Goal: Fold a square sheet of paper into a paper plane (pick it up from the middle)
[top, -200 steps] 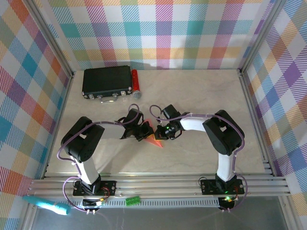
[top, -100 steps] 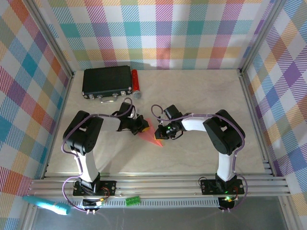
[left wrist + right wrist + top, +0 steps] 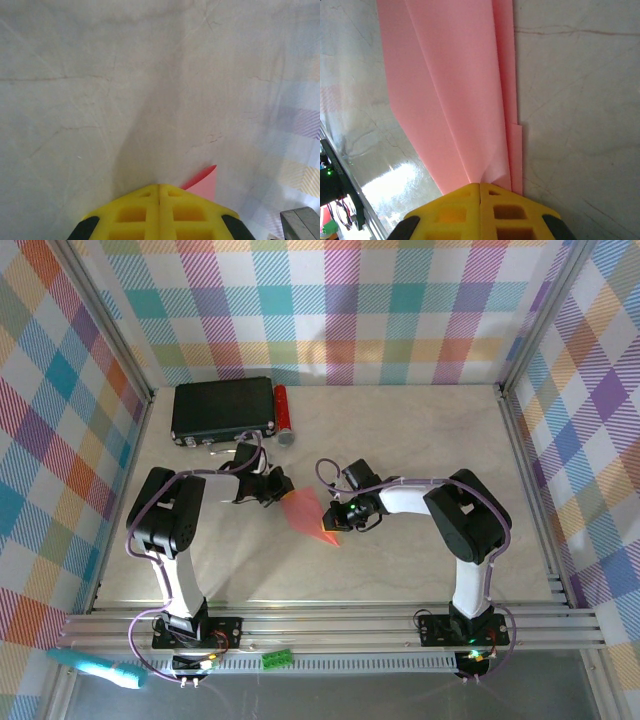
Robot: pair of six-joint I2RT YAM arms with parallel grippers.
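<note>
Clamping paper plane [image 3: 460, 90], right pincer [image 3: 479, 186] covering part of it

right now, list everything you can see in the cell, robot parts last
paper plane: one, pink-red, mid-table between the grippers
black box: one, black, table's far left
cylinder: one, red with grey end, beside the box
table: one, pale marbled
walls: three, pastel check, around the table
teal object: one, off the near left corner
green piece: one, front rail
left gripper: yellow fingers, shut, at the plane's wide end
right gripper: yellow fingers, shut, near its narrow end
</note>
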